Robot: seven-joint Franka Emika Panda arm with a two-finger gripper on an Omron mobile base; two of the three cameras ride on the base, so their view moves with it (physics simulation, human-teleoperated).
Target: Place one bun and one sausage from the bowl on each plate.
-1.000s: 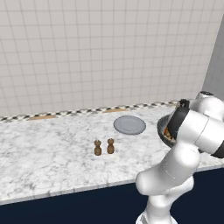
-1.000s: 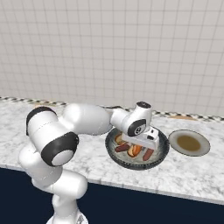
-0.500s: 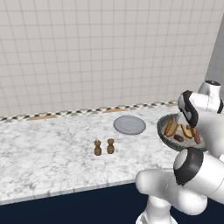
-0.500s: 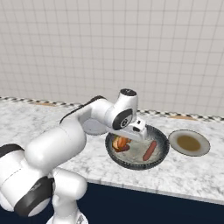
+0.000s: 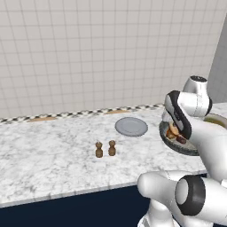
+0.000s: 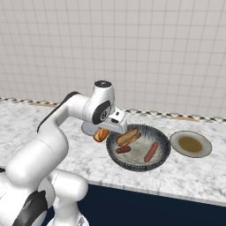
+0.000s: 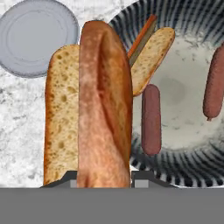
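A light-grey plate (image 5: 131, 127) lies bare on the marble counter (image 5: 48, 155), beyond two small brown shakers (image 5: 105, 149), evidently awaiting its share. Just right of it, a split bun (image 7: 89, 105) is held lifted between the gripper (image 7: 104, 178) tips, which are pinched on its lower end, above the near-left rim of the bowl (image 6: 163, 150). A second bun (image 6: 128, 136) and two sausages (image 6: 150, 152) lie inside the bowl. Farther right, a second plate (image 6: 190, 144) with a brown centre sits near the bowl.
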